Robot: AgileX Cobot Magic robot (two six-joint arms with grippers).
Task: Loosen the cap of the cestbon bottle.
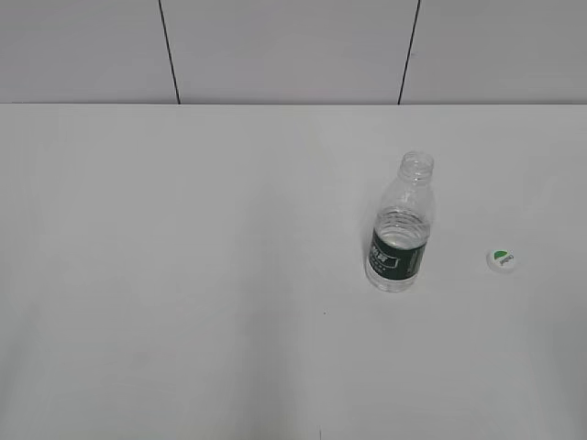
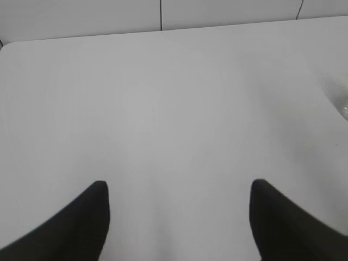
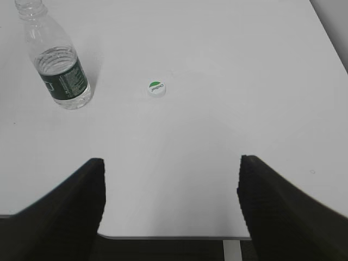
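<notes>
The cestbon bottle (image 1: 401,229) stands upright on the white table (image 1: 183,275), right of the middle, with its neck open and no cap on it. It also shows in the right wrist view (image 3: 57,60) at the top left. The white cap (image 1: 500,260) with a green half-circle lies flat on the table to the bottle's right, apart from it; it shows in the right wrist view (image 3: 156,88) too. My left gripper (image 2: 179,187) is open and empty over bare table. My right gripper (image 3: 169,163) is open and empty near the table's front edge. Neither gripper shows in the exterior view.
A white wall with dark seams (image 1: 169,50) runs behind the table. The table's front edge and rounded corner (image 3: 109,236) lie just under my right gripper. A faint edge of the clear bottle shows at the right border of the left wrist view (image 2: 343,106).
</notes>
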